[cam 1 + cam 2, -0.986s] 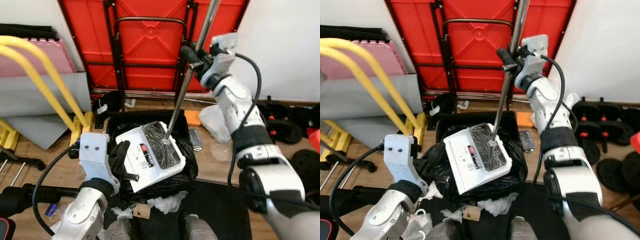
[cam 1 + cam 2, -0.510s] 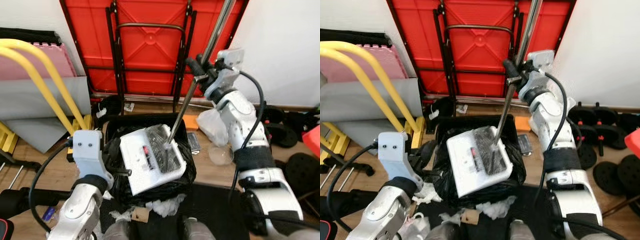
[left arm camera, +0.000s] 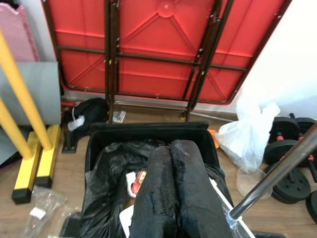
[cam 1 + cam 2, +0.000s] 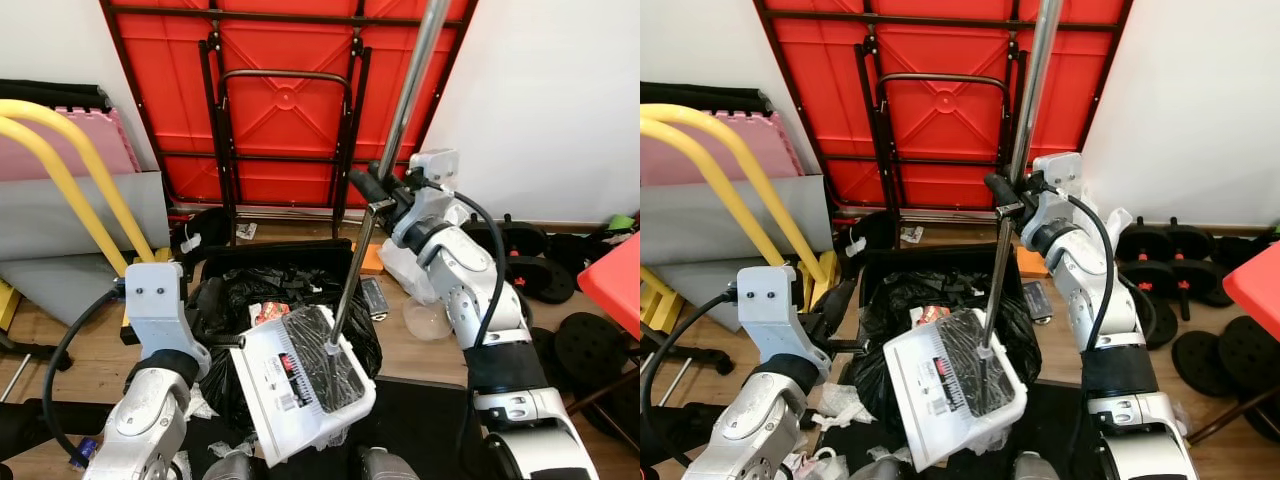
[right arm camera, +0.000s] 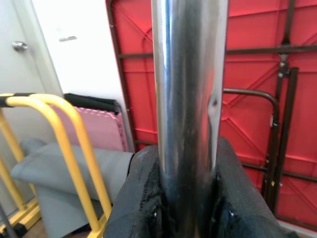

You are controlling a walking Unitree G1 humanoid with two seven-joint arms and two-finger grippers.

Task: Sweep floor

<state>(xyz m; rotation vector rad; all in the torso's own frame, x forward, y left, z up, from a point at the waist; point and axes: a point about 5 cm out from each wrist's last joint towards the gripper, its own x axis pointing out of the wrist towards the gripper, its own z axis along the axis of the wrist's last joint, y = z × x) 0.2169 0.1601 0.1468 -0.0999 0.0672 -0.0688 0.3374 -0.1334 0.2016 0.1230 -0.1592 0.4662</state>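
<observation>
On my screens: right gripper [image 4: 372,195], fingers clamped around the metal pole [image 4: 400,110] of the dustpan [image 4: 305,385], held up in front of the red folded table [image 4: 285,95]; the right wrist view confirms both black fingers [image 5: 143,198] pressed to either side of the pole; the pole runs down at a slant to the white dustpan, which sits tilted at the near edge of the black bin bag [image 4: 300,300], its dark inner face turned up; the bag lines a black bin [image 4: 940,258] on the wooden floor [image 4: 420,345], with a scrap of red-and-white litter [image 4: 265,312] inside; left gripper [image 3: 176,198], fingers pressed together with nothing between them, pointing over the bag just beside the dustpan; whether it touches the pan I cannot tell from these angles; yellow rails [image 4: 70,170] and a pink mat [image 4: 60,140] to the left; a clear plastic bag [image 3: 250,131] and black dumbbells [image 4: 1160,255] to the right near the white wall [image 4: 560,100].
</observation>
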